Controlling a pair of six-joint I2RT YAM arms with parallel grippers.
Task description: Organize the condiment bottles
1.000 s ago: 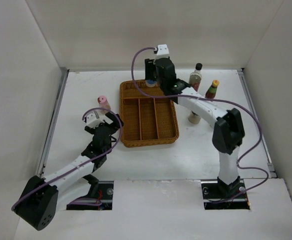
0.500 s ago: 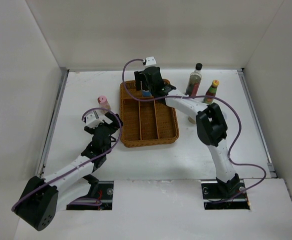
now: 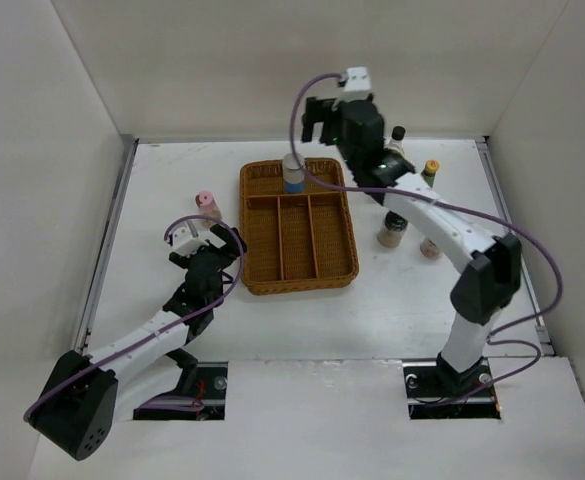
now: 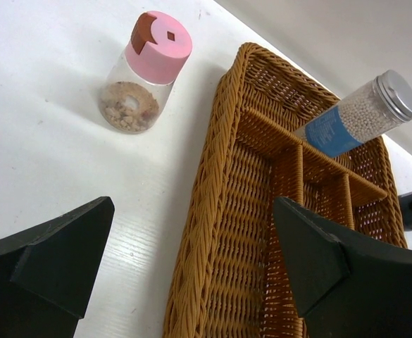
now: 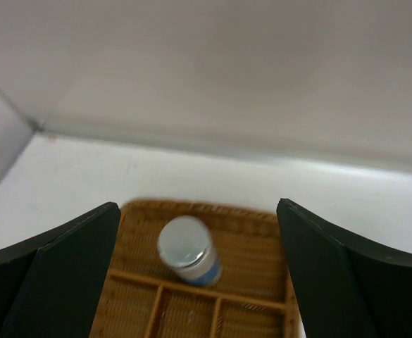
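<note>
White walls close in a white tabletop (image 3: pixel 162 170), with a brown wicker tray (image 3: pixel 248 232) at the middle of the overhead view. The grey-lidded jar (image 3: pixel 293 173) stands in the tray's cross compartment at the upper end. The right gripper (image 5: pixel 197 211) hangs above it, fingers spread wide and empty.

The pink-lidded jar (image 4: pixel 146 74) sits on bare tabletop just left of the tray. The left gripper (image 3: pixel 217 243) lies low below it in the frame, fingers likewise parted around nothing.

At the right, the tall dark bottle (image 3: pixel 394 150), the yellow-capped bottle (image 3: pixel 429 172) and the white-lidded jar (image 3: pixel 390 235) remain outside the tray, partly masked by the right arm.

The next pick looks to be the step in hand. For the left side, it is best to slide the fingers around the pink-lidded jar's glass body under the lid, staying clear of the wicker rim. On the right, the bottles stand close together, so the nearest should go first, approached without brushing its neighbours. Each should then be lowered upright into a free compartment.
</note>
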